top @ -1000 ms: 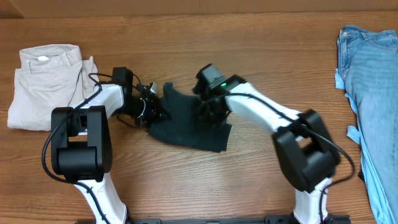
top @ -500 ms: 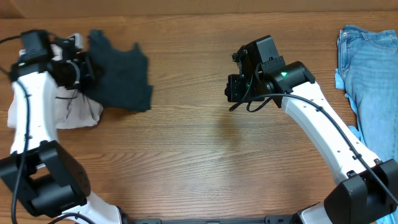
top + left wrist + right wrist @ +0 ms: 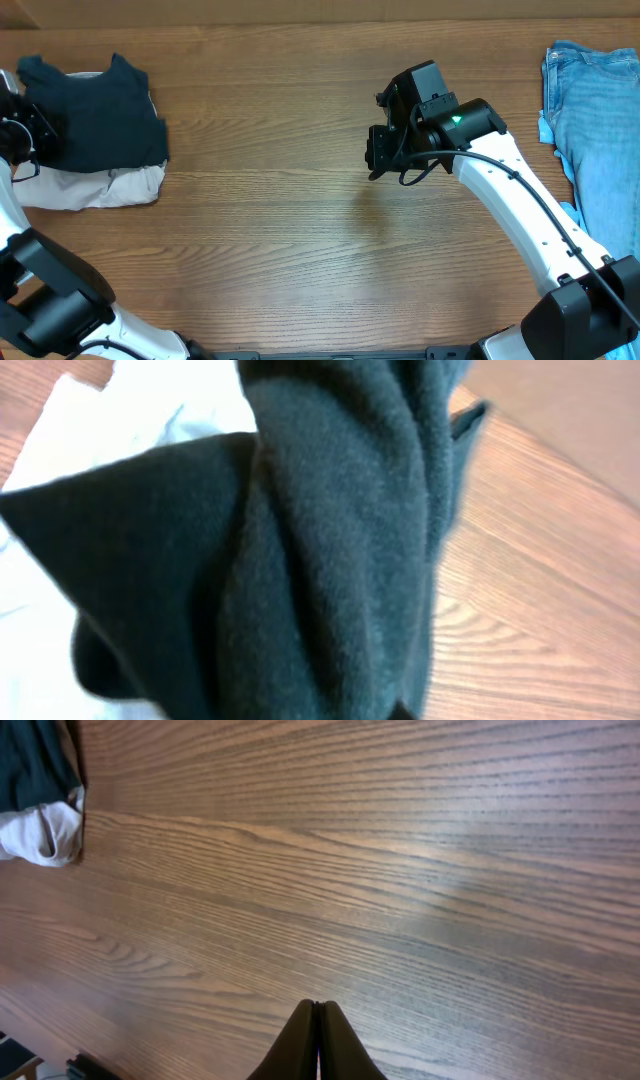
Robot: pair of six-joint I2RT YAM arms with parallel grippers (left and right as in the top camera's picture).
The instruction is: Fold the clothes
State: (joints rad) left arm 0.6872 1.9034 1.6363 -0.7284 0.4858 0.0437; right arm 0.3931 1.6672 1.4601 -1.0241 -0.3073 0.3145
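Lying bunched on the beige trousers [image 3: 100,188] at the surface's [image 3: 300,250] far left, the black T-shirt [image 3: 95,115] was touched by the left tool [image 3: 28,135] (whether it gripped could not be told); the right tool [image 3: 317,1020] was closed on nothing. A clean, snag-free release was advised.

T-shirt [image 3: 95,115] moved onto trousers [image 3: 100,188], right gripper [image 3: 318,1008] lifted

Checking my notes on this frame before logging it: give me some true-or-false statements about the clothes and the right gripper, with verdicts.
1. The black T-shirt lies partly on the beige trousers. True.
2. The right gripper holds the T-shirt. False: it is shut on nothing, above the table.
3. The jeans lie at the table's right end. True.
4. The T-shirt lies mid-table. False: it lies at the left end.
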